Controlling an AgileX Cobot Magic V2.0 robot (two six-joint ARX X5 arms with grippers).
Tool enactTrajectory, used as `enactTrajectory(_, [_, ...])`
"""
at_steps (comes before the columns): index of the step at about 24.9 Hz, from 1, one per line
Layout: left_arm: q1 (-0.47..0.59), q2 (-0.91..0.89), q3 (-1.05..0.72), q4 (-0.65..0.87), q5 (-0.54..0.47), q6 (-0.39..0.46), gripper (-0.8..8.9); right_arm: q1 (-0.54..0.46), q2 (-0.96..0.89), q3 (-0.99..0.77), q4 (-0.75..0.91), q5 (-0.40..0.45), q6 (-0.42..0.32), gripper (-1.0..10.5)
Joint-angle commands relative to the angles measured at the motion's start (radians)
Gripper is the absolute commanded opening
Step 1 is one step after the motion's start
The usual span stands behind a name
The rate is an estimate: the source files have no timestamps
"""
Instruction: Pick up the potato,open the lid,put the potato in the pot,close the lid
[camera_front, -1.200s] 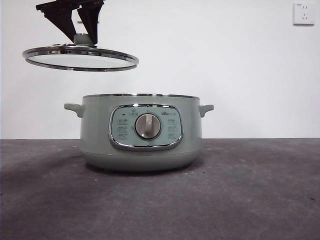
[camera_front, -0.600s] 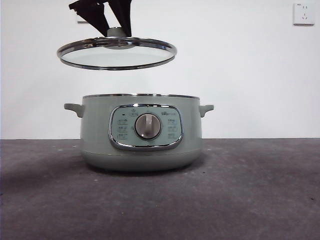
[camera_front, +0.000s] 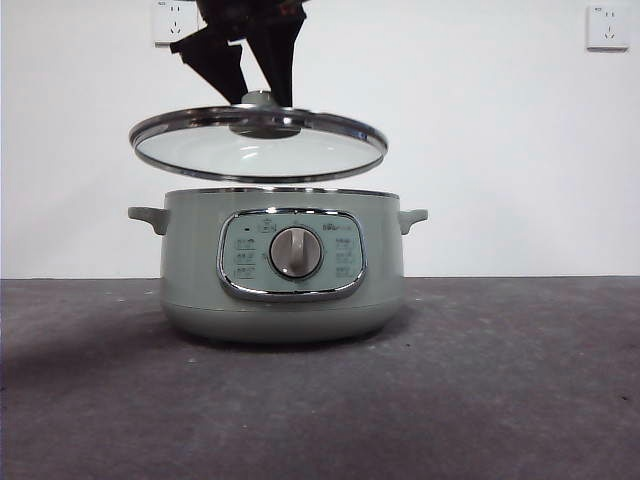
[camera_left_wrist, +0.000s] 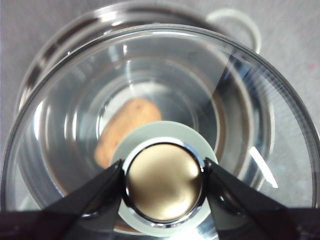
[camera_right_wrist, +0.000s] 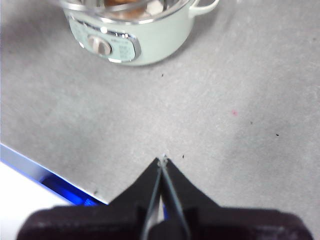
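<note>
**Glass lid held just above the pot, potato inside**

On the left of the front view, a white wall socket (camera_front: 168, 22) sits high on the plain wall, one of two; the other socket (camera_front: 608, 27) is at the far right. Just right of the first, the left end effector (camera_front: 262, 98) comes down dark and angular from the top edge, its two black tapered jaws closed against either side of the knob (camera_front: 260, 99) of the lid (camera_front: 258, 145). The lid is a single round disc of clear glass ringed by a shiny steel rim, tilted a little, hanging close above the pot (camera_front: 283, 265) without touching it. In the left wrist view the knob (camera_left_wrist: 164, 182) shows a pale green collar around a polished metallic cap.

Below stands one squat, smooth sage-green pot with a bright steel top rim, two small stubby handles, a chrome-framed control panel (camera_front: 291, 254) and one round dial (camera_front: 296, 252). It rests on the tabletop (camera_front: 500, 400), a dark grey, finely grained surface.

Through the glass, the left wrist view shows one potato (camera_left_wrist: 127, 127), smooth, oval and orange-brown, lying on the pot's reflective inner floor.

The right end effector (camera_right_wrist: 162, 161) hovers over bare tabletop well apart from the pot, its two jaws pressed together on nothing.
</note>
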Motion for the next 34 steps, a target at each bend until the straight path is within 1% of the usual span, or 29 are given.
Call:
enactTrajectory(1, [-0.003,-0.007,-0.023,0.024,0.01,0.011,-0.09,0.002,-0.026,-0.012,-0.025,0.001,0.03,-0.1])
enactTrajectory(4, [-0.004,-0.007,-0.029,0.064,0.013,0.01,-0.09,0.002,-0.049,-0.012,-0.025,0.0,0.05,-0.1])
enactTrajectory(6, [-0.007,-0.007,-0.029,0.095,0.013,-0.009,-0.09,0.002,-0.053,-0.012,-0.025,0.0,0.05,-0.1])
enactTrajectory(10, [-0.012,-0.003,-0.029,0.101,0.003,-0.02,-0.09,0.002,-0.053,-0.012,-0.025,0.0,0.072,-0.1])
enactTrajectory(18, [-0.011,0.058,-0.029,0.128,0.004,-0.024,-0.09,0.002,-0.053,-0.012,-0.025,0.0,0.076,-0.1])
enactTrajectory(27, [-0.001,0.077,-0.029,0.145,-0.003,-0.024,-0.09,0.002,-0.053,-0.012,-0.025,-0.002,0.075,-0.1])
enactTrajectory(34, [-0.001,0.158,-0.029,0.145,-0.003,-0.023,-0.09,0.002,-0.053,-0.012,-0.025,-0.002,0.074,-0.1])
